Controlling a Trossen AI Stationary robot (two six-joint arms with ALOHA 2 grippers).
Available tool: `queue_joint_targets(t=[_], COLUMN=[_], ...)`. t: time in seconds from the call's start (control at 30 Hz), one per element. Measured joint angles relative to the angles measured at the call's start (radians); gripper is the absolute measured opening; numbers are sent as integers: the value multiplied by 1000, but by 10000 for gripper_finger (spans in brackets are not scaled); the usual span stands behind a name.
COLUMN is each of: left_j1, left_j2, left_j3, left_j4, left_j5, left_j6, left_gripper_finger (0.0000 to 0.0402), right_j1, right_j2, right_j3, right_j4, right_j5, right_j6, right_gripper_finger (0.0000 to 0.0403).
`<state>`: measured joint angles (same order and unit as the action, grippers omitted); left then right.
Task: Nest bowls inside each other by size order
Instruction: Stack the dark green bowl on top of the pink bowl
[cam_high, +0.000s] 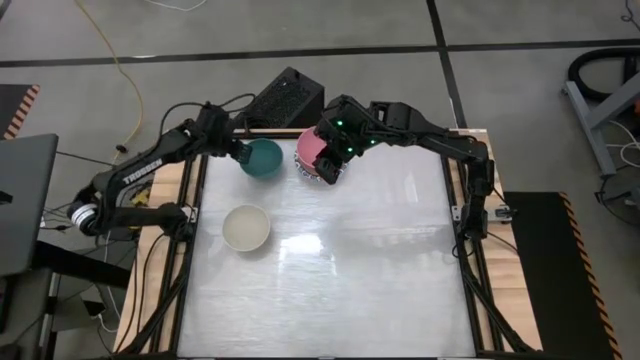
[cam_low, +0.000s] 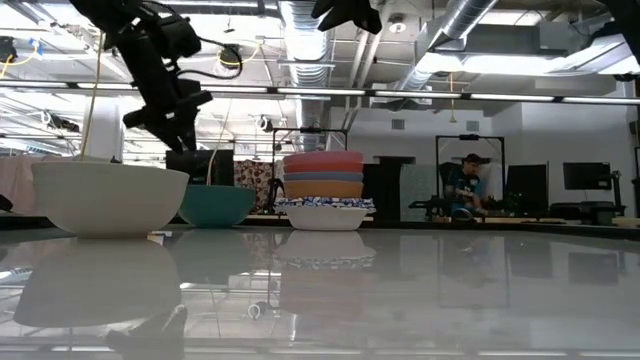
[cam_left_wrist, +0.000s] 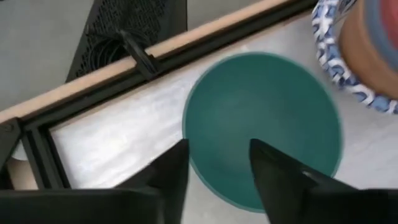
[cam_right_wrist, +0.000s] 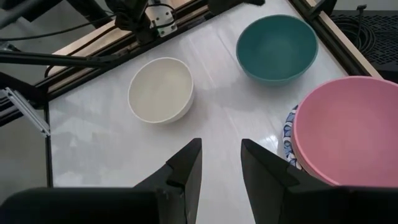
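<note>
Left gripper (cam_high: 243, 152) parted, above teal bowl (cam_high: 263, 158); right gripper (cam_high: 331, 170) parted, empty.

The table (cam_high: 340, 270) has a glossy white top that mirrors the bowls, with a wood border at its edges. The teal bowl (cam_left_wrist: 264, 121) looks smooth and matt.

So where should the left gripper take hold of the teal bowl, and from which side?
Probably by the rim. The teal bowl stands upright and open on the table, apart from the stack, so its thin wall offers a pinch: one finger inside, one outside. The left gripper, open above its near rim, can come straight down.
</note>
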<state>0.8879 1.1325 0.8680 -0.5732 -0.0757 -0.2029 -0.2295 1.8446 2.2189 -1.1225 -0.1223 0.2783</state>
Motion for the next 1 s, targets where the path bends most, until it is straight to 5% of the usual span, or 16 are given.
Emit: queue_joint_targets(t=[0.23, 0.37, 0.47, 0.63, 0.9, 1.0], left_j1=[0, 0, 2, 1, 2, 2], left_j2=[140, 219, 262, 333, 374, 359], left_j3=[0, 0, 0, 0, 0, 0], left_j4=[-10, -3, 8, 18, 25, 34], left_j5=[-1, -70, -19, 55, 65, 68], left_j6=[-67, -89, -77, -71, -22, -27], left_gripper_finger=[255, 271, 266, 211, 37, 9], right_j1=[2, 10, 22, 36, 61, 69], right_j2=[0, 0, 0, 0, 0, 1], right_j3=[0, 0, 0, 0, 0, 0], right_j4=[0, 0, 0, -1, 0, -1], right_j5=[0, 0, 0, 0, 0, 38], right_j6=[1, 1, 0, 1, 1, 10], right_gripper_finger=[132, 132, 132, 132, 132, 132])
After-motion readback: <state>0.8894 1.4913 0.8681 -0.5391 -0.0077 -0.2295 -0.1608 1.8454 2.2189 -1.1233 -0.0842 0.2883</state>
